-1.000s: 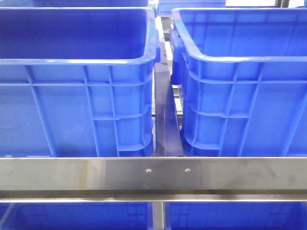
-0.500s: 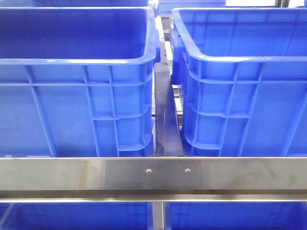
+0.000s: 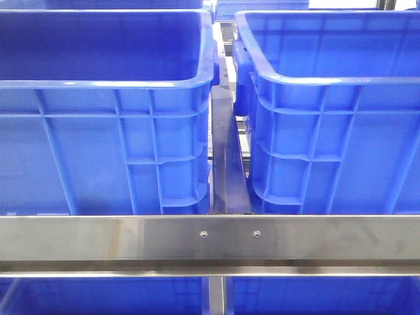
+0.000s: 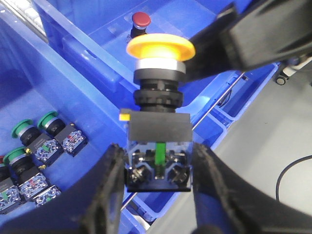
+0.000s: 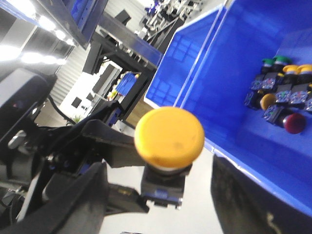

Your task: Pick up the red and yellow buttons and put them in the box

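Left gripper [image 4: 157, 178] jaws clamped on yellow button [image 4: 158, 109], right gripper [image 5: 161, 195] jaws apart

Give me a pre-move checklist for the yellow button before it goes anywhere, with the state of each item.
1. Left gripper shut on the yellow button: ok, fingers flank its contact block.
2. Button upright in the grip, cap away from the fingers: ok.
3. Right gripper open around the button: ok; contact with it: cannot tell.
4. Destination box identified: cannot tell; blue bins hold green buttons and a red button.
5. Arms visible in front view: not ok, only crates show.
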You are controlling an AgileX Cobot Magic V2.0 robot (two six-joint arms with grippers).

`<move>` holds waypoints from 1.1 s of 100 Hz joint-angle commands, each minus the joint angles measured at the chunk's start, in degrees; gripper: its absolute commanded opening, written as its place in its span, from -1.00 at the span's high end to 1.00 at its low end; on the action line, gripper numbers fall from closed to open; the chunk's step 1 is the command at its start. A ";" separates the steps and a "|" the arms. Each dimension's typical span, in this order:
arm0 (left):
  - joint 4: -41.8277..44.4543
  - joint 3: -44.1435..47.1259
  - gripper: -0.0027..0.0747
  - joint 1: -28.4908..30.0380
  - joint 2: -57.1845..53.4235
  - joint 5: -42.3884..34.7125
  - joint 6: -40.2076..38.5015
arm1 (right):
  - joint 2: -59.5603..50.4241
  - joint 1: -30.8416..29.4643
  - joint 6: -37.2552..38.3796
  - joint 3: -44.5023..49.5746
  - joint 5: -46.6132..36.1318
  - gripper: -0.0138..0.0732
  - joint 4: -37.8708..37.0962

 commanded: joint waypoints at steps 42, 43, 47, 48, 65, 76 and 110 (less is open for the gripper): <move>-0.90 -1.78 0.98 -0.44 -1.21 -3.71 -0.10 | 5.26 2.28 0.19 -8.76 2.88 -0.42 6.24; -0.90 -1.78 0.98 -0.44 -1.21 -3.71 -0.10 | 5.42 2.28 0.19 -8.86 3.12 -0.42 6.24; -0.90 -1.78 0.98 -0.44 -1.21 -3.71 -0.10 | 5.56 2.28 0.19 -9.39 3.50 -0.40 6.24; -0.90 -1.78 0.98 -0.44 -1.21 -3.71 -0.10 | 5.62 2.28 0.19 -9.45 3.64 -0.39 6.24; -0.90 -1.78 0.98 -0.44 -1.21 -3.71 -0.10 | 5.62 2.28 0.19 -9.51 3.65 0.07 6.26; -0.90 -1.78 0.98 -0.44 -1.21 -3.71 -0.10 | 5.62 2.28 0.19 -9.51 3.65 0.38 6.26; -0.90 -1.78 0.14 -0.44 -1.21 -3.71 -0.10 | 5.62 2.28 0.19 -9.51 3.54 0.42 6.26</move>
